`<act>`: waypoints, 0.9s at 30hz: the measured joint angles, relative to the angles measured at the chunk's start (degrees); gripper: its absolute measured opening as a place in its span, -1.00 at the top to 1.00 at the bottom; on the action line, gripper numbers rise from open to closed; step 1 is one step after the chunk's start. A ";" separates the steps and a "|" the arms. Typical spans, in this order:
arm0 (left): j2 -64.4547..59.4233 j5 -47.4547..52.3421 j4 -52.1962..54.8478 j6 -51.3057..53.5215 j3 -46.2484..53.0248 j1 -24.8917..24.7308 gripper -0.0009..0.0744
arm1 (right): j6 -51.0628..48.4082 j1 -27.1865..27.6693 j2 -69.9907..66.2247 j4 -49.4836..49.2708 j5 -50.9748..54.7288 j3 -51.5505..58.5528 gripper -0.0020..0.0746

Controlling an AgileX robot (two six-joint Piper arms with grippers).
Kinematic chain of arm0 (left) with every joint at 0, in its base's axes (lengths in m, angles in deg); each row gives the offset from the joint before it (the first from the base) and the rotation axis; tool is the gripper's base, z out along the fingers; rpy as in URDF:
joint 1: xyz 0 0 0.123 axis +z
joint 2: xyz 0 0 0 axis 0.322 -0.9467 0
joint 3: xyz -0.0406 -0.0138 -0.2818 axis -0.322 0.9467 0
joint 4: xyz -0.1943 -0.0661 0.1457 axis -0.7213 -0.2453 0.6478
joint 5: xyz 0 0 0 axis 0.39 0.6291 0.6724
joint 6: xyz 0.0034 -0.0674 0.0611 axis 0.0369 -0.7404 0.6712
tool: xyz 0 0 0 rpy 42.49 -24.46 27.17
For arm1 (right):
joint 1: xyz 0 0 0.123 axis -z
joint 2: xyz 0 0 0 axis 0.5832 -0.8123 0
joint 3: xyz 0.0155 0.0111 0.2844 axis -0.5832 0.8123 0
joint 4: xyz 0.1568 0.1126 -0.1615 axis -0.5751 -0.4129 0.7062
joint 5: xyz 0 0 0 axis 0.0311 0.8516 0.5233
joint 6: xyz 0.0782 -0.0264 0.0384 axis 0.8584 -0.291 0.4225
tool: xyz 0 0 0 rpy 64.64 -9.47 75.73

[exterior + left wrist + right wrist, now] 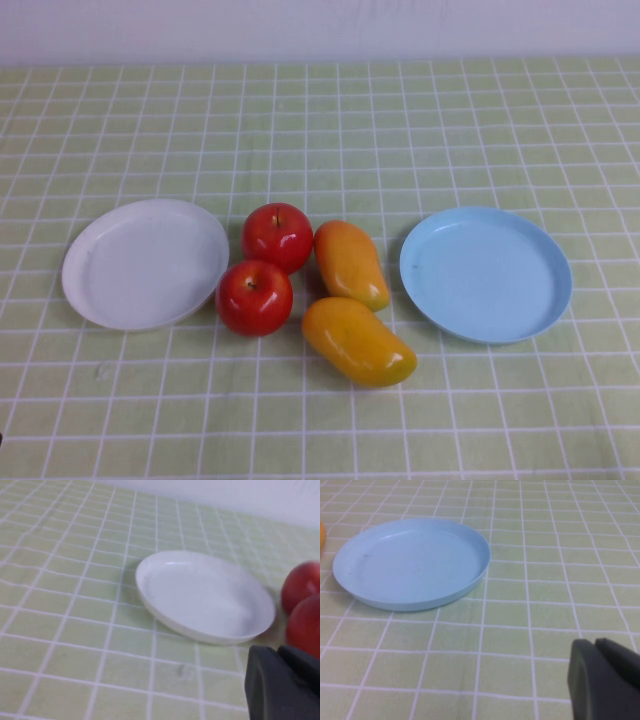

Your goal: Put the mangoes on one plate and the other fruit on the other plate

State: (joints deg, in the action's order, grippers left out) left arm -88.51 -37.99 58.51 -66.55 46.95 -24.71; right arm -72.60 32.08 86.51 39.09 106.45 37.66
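Your table [320, 120] carries a green cloth with a white grid. All four fruits sit bunched in the middle of it, between the two plates, none on a plate yet.

White plate [146, 263] lies on the robot's left side, bare. Light blue plate [486, 273] lies on the right side, also bare.

Two red apples: the far apple [277, 236] and the near apple [254, 297] touch each other. The near apple sits just beside the white plate's rim, at or almost at contact. Short stems show in both dimpled tops.

Two mangoes: the far mango [351, 264] lies lengthwise just right of the apples, close to the far one. The near mango [358, 341] lies angled in front of it, and the two meet or nearly meet. The far mango is near the blue plate's rim, with a small gap.

Your left hand [282, 682] shows only in its wrist view as a dark edge, over the table short of the white plate, with both apples at the picture's side. It is pressed together.

Your right hand [602, 677] is likewise a dark corner, over bare cloth short of the blue plate. It is pressed together too.
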 joint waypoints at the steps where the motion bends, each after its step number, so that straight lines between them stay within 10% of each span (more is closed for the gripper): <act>1: 0.00 -0.97 -2.51 -2.46 0.00 0.00 0.97 | 0.00 0.00 0.00 0.00 0.00 0.00 0.99; 18: 0.00 -7.34 -13.99 -13.86 -0.42 0.00 0.97 | 0.00 0.00 0.00 0.00 0.00 0.00 0.99; 27: -12.89 6.26 -13.27 -6.84 -18.07 0.00 0.97 | -0.09 0.00 0.00 0.00 0.00 0.00 0.99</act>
State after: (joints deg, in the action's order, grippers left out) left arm -101.39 -31.73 45.24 -73.38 28.88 -24.71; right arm -72.69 32.08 86.51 39.09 106.45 37.66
